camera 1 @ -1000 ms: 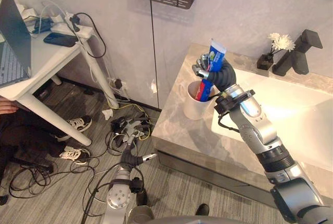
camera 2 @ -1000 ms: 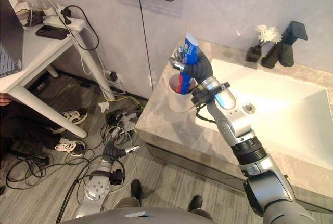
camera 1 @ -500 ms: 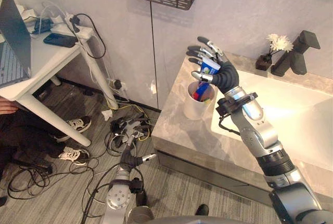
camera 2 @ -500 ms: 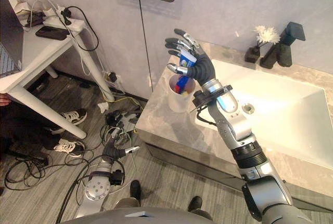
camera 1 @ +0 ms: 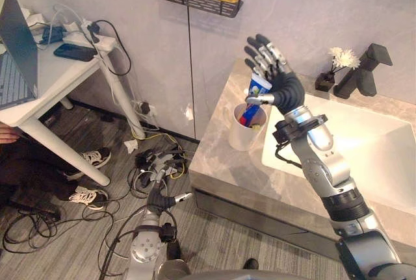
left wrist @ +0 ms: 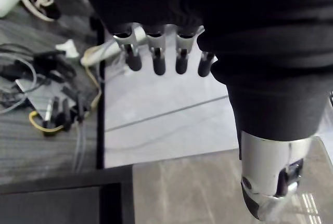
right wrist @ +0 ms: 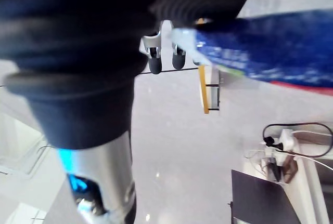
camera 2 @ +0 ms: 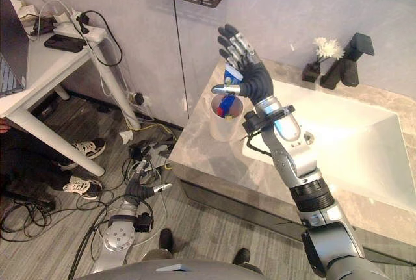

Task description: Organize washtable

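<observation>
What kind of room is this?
Most likely a mock bathroom: a stone counter with a sink, a black faucet, and a white cup holding a toothpaste tube. The desk nearby suggests a test lab.

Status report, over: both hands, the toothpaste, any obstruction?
Right hand open, fingers spread above white round cup. Blue-and-red toothpaste tube stands in the cup, not gripped. Left hand idle, low near the floor. Nothing in the way.

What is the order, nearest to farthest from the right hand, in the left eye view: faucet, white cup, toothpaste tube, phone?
1. toothpaste tube, beside the right hand.
2. white cup, just below, on the counter.
3. faucet, behind the sink.
4. phone, on the desk, far left.
</observation>
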